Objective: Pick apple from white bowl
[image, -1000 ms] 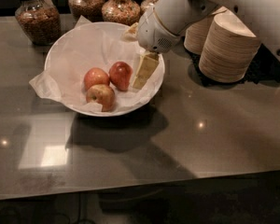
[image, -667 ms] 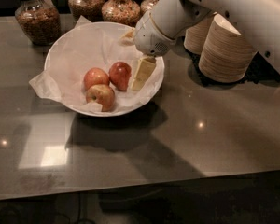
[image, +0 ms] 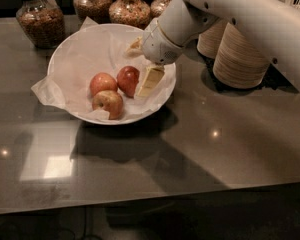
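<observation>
The white bowl (image: pixel 65 59), wide and lined with crinkled white paper, stands on the dark table at the upper left. Three apples lie in it. The dark red apple (image: pixel 128 79) is at the middle right. A paler orange-red apple (image: pixel 102 83) lies to its left and a yellow-patched apple (image: pixel 109 103) in front. My gripper (image: pixel 141 64) reaches into the bowl from the right and is open. One cream finger (image: pixel 149 81) stands just right of the dark red apple, touching or nearly touching it. The other finger (image: pixel 134 46) is farther back. It holds nothing.
Stacked beige-sided bowls (image: pixel 240 54) stand right of the white bowl, partly behind my arm (image: pixel 240 14). Several glass jars of grains or nuts (image: pixel 40 19) line the table's back edge. The table's front edge (image: pixel 150 204) runs along the bottom.
My gripper has moved a little left and lower into the bowl, bringing the near finger closer to the dark red apple. The apples have not moved.
</observation>
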